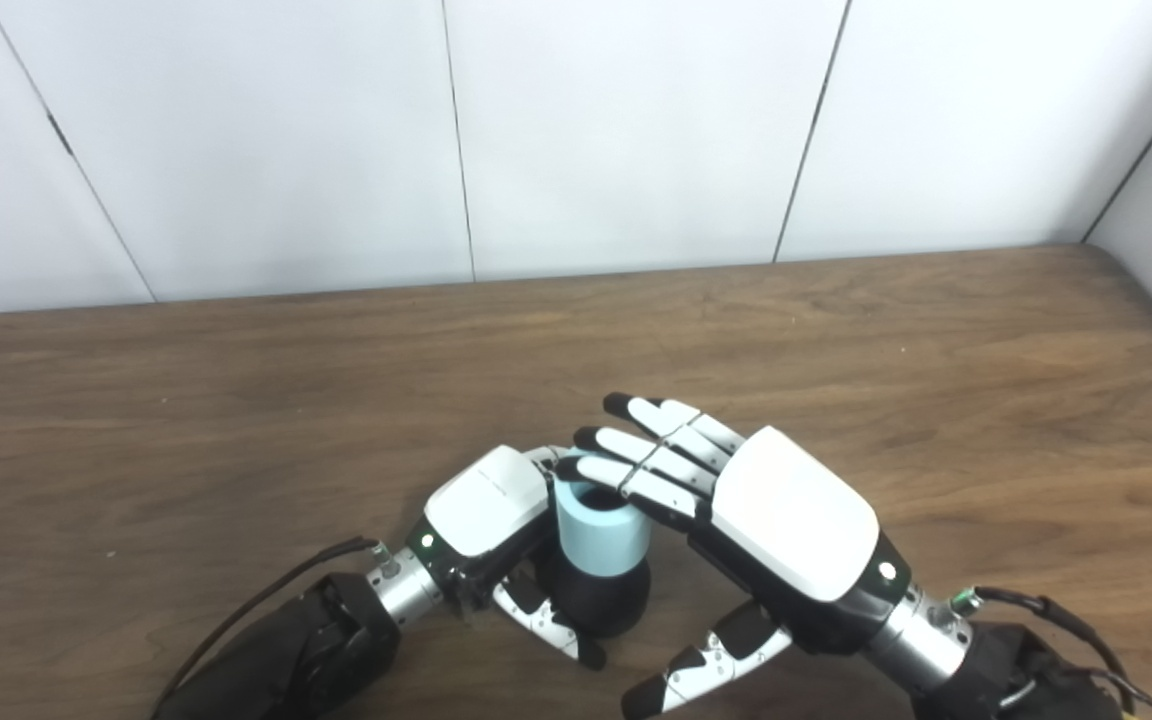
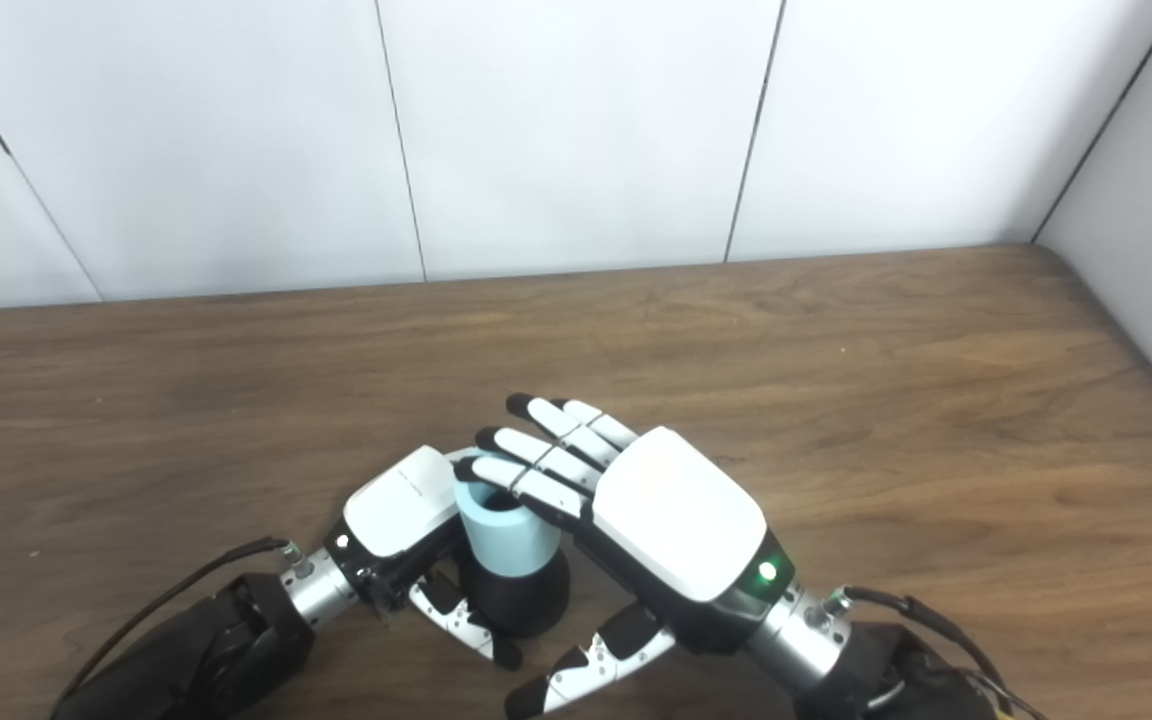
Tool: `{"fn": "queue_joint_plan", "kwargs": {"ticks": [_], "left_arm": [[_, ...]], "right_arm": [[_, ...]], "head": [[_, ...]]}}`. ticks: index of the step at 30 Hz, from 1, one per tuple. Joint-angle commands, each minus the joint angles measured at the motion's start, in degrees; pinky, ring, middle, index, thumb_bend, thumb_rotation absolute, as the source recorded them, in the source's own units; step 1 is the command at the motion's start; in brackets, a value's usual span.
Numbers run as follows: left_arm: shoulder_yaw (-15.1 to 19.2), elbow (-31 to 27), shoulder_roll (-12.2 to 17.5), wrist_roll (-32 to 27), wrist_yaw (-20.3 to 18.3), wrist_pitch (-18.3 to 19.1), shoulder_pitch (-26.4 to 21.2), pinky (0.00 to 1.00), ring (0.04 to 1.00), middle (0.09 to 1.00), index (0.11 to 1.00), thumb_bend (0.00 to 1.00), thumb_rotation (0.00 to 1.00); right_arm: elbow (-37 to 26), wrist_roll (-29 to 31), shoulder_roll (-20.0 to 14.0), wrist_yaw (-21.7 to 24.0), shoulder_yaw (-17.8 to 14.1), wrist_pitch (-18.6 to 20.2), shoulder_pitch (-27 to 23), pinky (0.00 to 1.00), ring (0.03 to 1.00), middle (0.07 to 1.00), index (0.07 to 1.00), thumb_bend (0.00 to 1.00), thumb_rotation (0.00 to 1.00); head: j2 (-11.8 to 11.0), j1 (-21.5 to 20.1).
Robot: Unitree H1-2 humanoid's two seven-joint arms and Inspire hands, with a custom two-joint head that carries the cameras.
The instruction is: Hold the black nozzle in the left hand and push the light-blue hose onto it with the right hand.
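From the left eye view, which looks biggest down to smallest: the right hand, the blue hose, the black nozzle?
1. right hand
2. blue hose and black nozzle: alike, both partly hidden, so unranked.

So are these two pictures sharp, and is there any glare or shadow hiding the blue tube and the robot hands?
Left eye view: even, soft light; light-blue hose and black nozzle fairly sharp, slightly grainy; faint sheen on the right robot hand. Right eye view: the same, with only a soft shadow on the table under the left robot hand; nothing hidden by glare.
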Motion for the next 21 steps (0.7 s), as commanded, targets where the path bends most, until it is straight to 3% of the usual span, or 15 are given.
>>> {"fn": "queue_joint_plan", "kwargs": {"ticks": [1,7,14,21], "left_arm": [[-4.9,5.6,0.8,7.6,-8.6,2.3,4.3,0.78,0.490,0.425,0.507,0.52,0.00],[-4.7,6.0,0.8,7.2,-8.5,2.3,4.4,0.79,0.498,0.428,0.509,0.52,0.00],[-4.9,5.5,1.0,7.6,-9.1,2.7,4.3,0.78,0.502,0.433,0.510,0.52,0.00],[-4.8,5.0,1.0,7.6,-10.2,3.4,4.4,0.79,0.512,0.445,0.505,0.52,0.00]], "right_arm": [[2.0,-1.1,-2.4,2.8,1.6,-1.9,2.9,0.89,0.954,0.872,0.833,0.91,0.84],[2.4,-1.6,-3.0,1.7,1.9,-1.4,3.8,0.91,0.964,0.891,0.843,0.89,0.82],[2.0,-6.6,-3.2,4.4,2.4,-0.5,4.4,0.98,1.000,0.967,0.923,0.90,0.87],[2.5,-9.2,-3.2,6.0,3.4,0.5,5.1,0.98,1.000,0.986,0.935,0.90,0.87]], "head": [[0.1,0.0],[0.1,-0.1],[0.2,0.0],[0.3,0.0]]}}
